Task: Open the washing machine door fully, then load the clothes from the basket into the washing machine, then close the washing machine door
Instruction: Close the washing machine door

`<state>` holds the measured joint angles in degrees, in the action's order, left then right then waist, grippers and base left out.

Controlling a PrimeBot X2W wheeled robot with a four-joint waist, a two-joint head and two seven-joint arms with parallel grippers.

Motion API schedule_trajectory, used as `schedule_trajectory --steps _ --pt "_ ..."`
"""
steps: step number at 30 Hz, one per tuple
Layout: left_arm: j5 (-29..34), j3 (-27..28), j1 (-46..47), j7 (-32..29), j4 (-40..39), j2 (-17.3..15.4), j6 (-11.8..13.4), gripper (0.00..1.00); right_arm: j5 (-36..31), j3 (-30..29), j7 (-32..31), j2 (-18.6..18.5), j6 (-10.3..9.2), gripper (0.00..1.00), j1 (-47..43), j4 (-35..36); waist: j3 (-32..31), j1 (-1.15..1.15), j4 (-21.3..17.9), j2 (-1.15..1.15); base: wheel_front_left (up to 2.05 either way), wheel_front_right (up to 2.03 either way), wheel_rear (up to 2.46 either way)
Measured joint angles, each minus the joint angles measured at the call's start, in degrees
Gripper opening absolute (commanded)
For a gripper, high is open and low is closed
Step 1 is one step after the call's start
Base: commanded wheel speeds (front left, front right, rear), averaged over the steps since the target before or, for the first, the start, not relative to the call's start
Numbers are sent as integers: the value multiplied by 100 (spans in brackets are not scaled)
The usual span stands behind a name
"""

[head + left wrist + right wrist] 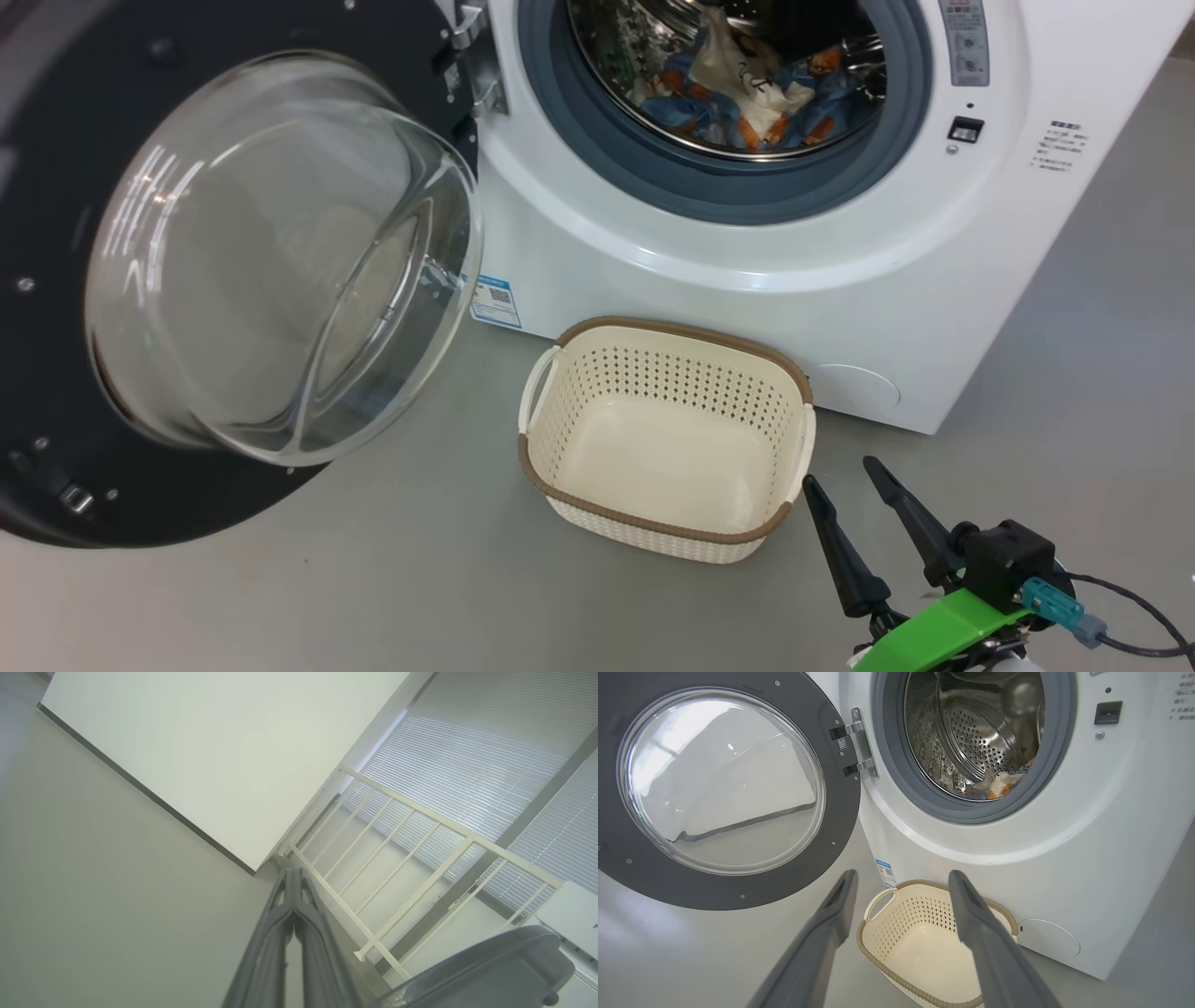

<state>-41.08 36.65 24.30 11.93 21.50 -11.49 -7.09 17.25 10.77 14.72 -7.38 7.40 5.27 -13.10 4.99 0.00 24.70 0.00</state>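
We see the washing machine standing on the grey floor, its round opening at twelve o'clock of the head view. The washing machine door is swung wide on its hinge and hangs at nine o'clock of the opening. Its glossy black ring faces us and its clear glass bowl bulges out our way.

Inside the steel drum, behind the grey-blue seal, lie the clothes. They are blue fabric with orange-brown figures and a cream-white piece on top, heaped at the drum's six o'clock. The basket sits on the floor at six o'clock of the opening, just in front of the machine's white front, and we see its bare cream bottom. A blue label sticker shows on the machine at ten o'clock of the basket.

Our right gripper hovers at four o'clock of the basket, near its rim but apart from it. Its two dark fingers are spread wide with nothing between them, and in the right wrist view they frame the basket.

Our left gripper points away from the machine, toward a white wall, a white railing and window blinds. Its fingers are pressed together and hold nothing.
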Motion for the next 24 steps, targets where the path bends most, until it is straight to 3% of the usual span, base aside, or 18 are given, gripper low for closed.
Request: schedule_trajectory --steps 11,16,24 --pt "-2061 151 298 -1400 976 -937 0 0 5 42 0 -53 0 100 81 -16 73 0 -321 0 0 0 0" --pt "-2897 151 298 -2001 1026 -1111 0 0 7 19 0 -134 -1 100 81 -8 137 0 -436 0 0 0 0" --pt "-3595 253 329 -2741 1571 -1255 0 0 19 45 -4 -152 0 100 82 5 207 0 -506 0 0 0 0"
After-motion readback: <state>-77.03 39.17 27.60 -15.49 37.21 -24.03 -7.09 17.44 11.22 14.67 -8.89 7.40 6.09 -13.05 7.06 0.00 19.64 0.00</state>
